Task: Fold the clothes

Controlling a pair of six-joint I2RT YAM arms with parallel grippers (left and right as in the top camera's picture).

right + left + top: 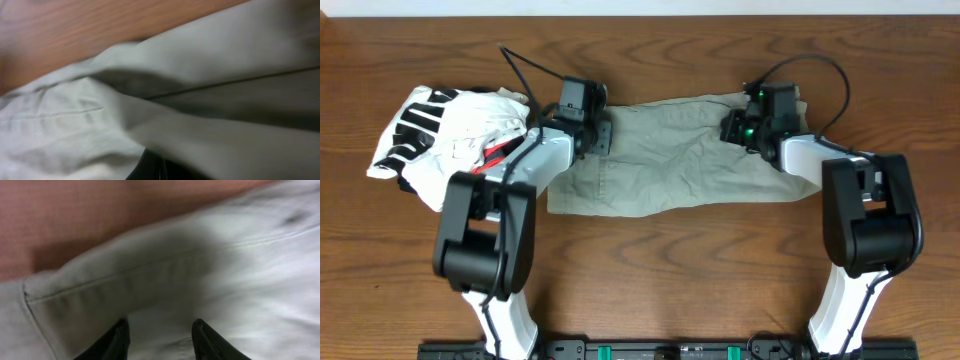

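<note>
The clothes are pale khaki shorts [670, 160], spread flat and wrinkled across the middle of the table. My left gripper [604, 134] sits at their upper left end. In the left wrist view its two dark fingers [120, 335] stand apart over a stitched seam of the shorts [165, 275], and the gripper [160, 326] is open with only flat cloth under the gap. My right gripper [732, 128] is at the upper right end. In the right wrist view it [161, 167] is shut, and a fold of the shorts [210, 135] drapes over its tips and hides them.
A white garment bundle [450, 130] with black stripes and red trim lies at the left, touching the left arm. Brown wooden table [650, 270] shows in front of the shorts and behind them. Cables run behind both wrists.
</note>
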